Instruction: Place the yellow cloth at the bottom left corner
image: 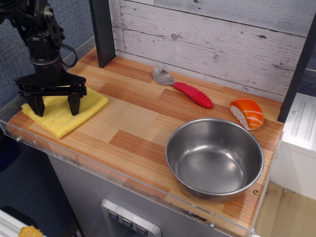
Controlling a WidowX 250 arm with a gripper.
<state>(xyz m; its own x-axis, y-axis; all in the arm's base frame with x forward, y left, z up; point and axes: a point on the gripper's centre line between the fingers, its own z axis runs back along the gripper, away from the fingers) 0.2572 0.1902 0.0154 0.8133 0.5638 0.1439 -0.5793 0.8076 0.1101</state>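
Wood-plank tabletop, whitewashed plank wall

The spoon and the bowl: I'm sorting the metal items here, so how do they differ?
The spoon is small and slim, lying flat near the back wall; the bowl is far bigger, round and deep, standing near the front edge. The spoon has a ribbed red handle, while the bowl is bare steel all over. Both show shiny metal, rest on the wooden table, and both look empty.
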